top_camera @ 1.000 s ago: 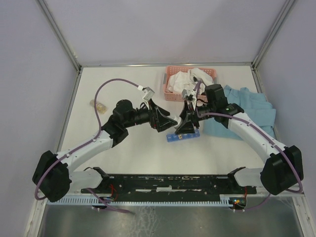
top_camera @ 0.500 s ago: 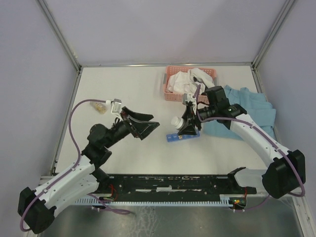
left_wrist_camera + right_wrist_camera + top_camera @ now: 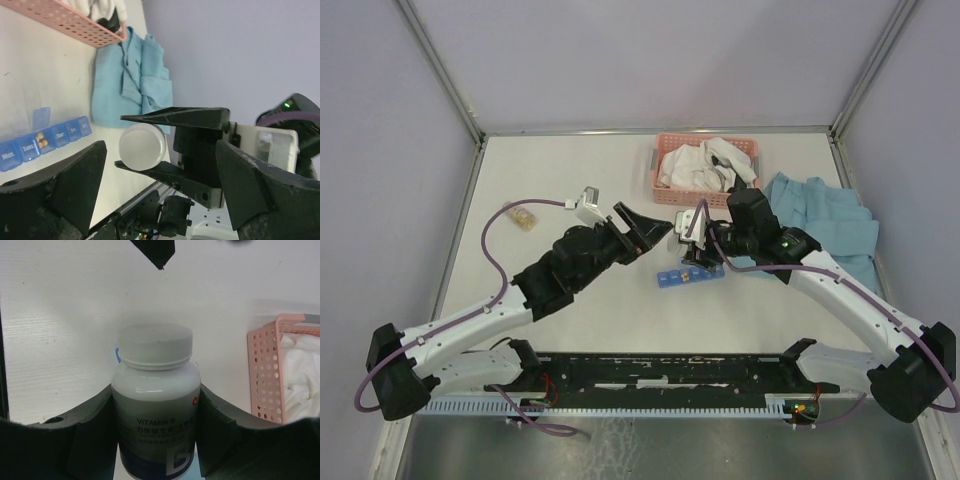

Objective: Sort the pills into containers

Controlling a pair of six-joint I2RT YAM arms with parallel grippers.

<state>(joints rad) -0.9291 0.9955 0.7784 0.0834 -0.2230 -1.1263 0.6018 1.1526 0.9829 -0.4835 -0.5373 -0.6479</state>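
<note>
- Pill organiser (image 3: 690,276): blue strip flat on table (image 3: 570,170), one lid up, orange pills (image 3: 41,141) in that compartment.
- My R gripper (image 3: 699,247): just above organiser, fingers clamped on capped white vitamin bottle (image 3: 156,405).
- My L gripper (image 3: 653,231): left of organiser, fingers spread wide, nothing in them.
- Pink basket (image 3: 665,190) beyond organiser; blue cloth (image 3: 825,215) to its right.

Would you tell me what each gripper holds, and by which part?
Right gripper grips the white vitamin bottle by its body, below the cap; left gripper is open and empty.
</note>
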